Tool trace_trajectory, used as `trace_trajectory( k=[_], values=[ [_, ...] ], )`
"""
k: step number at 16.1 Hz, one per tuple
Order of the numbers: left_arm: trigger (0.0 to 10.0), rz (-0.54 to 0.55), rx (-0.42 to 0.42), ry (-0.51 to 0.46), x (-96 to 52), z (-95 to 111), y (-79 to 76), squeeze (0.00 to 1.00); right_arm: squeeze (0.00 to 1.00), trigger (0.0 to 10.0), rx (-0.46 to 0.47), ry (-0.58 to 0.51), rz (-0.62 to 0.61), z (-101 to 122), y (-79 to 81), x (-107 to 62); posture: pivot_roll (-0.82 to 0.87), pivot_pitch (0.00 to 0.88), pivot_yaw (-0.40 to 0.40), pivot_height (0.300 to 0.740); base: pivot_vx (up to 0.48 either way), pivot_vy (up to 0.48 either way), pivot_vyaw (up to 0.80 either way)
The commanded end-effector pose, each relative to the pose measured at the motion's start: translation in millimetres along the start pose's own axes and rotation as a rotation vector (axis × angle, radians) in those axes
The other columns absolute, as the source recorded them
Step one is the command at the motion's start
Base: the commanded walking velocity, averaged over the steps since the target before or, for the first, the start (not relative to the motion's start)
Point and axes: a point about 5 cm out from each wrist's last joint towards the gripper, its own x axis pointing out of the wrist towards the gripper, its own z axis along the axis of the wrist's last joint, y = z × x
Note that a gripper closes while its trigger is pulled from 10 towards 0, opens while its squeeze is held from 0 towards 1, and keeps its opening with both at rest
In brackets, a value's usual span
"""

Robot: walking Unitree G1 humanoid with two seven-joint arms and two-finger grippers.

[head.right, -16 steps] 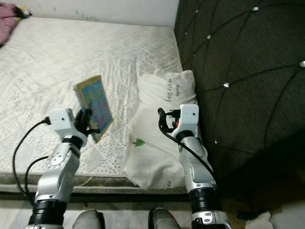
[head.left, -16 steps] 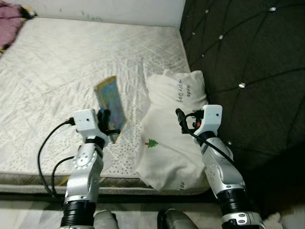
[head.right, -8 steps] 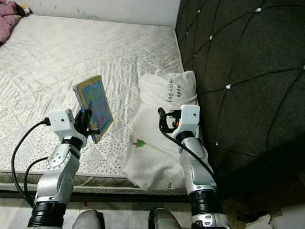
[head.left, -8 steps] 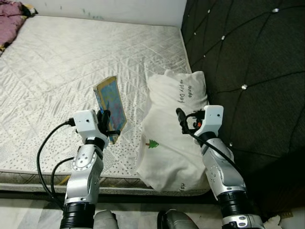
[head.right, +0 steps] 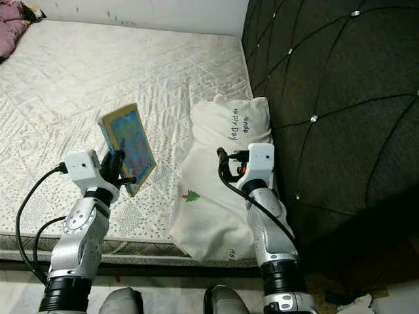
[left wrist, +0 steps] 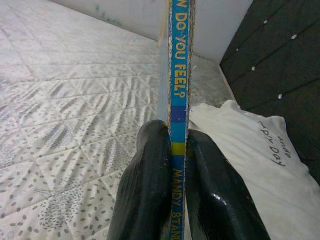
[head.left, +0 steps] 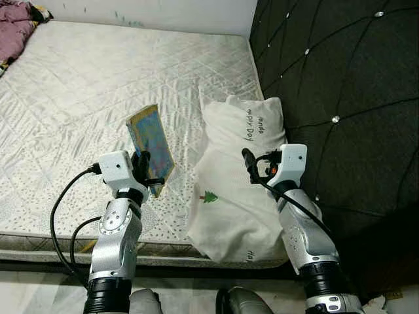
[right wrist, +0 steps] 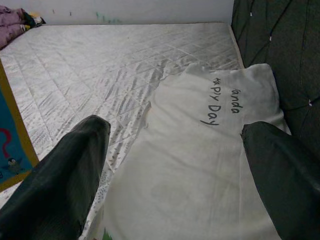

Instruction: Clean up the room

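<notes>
The left gripper [head.left: 145, 171] clamps a colourful book [head.left: 151, 146] upright above the mattress [head.left: 78, 98], just beside the white pillow [head.left: 239, 196]. The right gripper [head.right: 226, 165] hovers open over that pillow.

1. A bare quilted mattress [head.left: 98, 85] with a pale diamond-stitched cover carries everything.
2. A white pillow [head.left: 239, 190] printed with dark lettering and a small green tree lies on the mattress at its right end, against the dark tufted headboard [head.left: 340, 98].
3. A purple bundle of cloth [head.left: 14, 29] rests at the mattress's far left corner.
</notes>
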Motion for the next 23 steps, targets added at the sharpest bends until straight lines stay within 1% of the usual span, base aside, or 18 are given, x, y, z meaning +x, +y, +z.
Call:
trace_trajectory(
  k=[1, 2, 10, 16, 23],
  values=[
    [10.0, -0.014, -0.001, -0.048, 1.7, 11.0, -4.1, 0.0, 0.0, 10.0, -0.002, -0.011, 0.002, 4.2, -1.4, -0.3, 0.0, 0.085, -0.053, 0.74, 0.0, 0.0, 0.0],
    [10.0, -0.011, -0.003, -0.049, 1.5, 11.0, -3.8, 0.0, 0.0, 10.0, -0.003, -0.011, 0.004, 4.4, -1.1, -0.3, 0.0, 0.085, -0.053, 0.74, 0.0, 0.0, 0.0],
    [10.0, 0.0, -0.007, -0.052, 2.0, 11.5, -3.1, 0.0, 0.0, 10.0, -0.006, -0.011, 0.01, 5.1, -1.2, 0.1, 0.0, 0.086, -0.056, 0.653, 0.0, 0.0, 0.0],
    [10.0, 0.006, -0.007, -0.055, 1.5, 11.6, -3.2, 0.0, 0.0, 10.0, -0.012, 0.001, 0.016, 4.0, -1.9, 0.2, 0.01, 0.082, -0.061, 0.653, 0.0, 0.0, 0.0],
    [10.0, 0.032, -0.01, -0.059, 1.7, 11.9, 1.2, 0.0, 0.0, 10.0, -0.029, 0.016, 0.039, 2.6, -0.7, 2.0, 0.01, 0.07, -0.071, 0.653, 0.0, 0.0, 0.0]
  ],
)
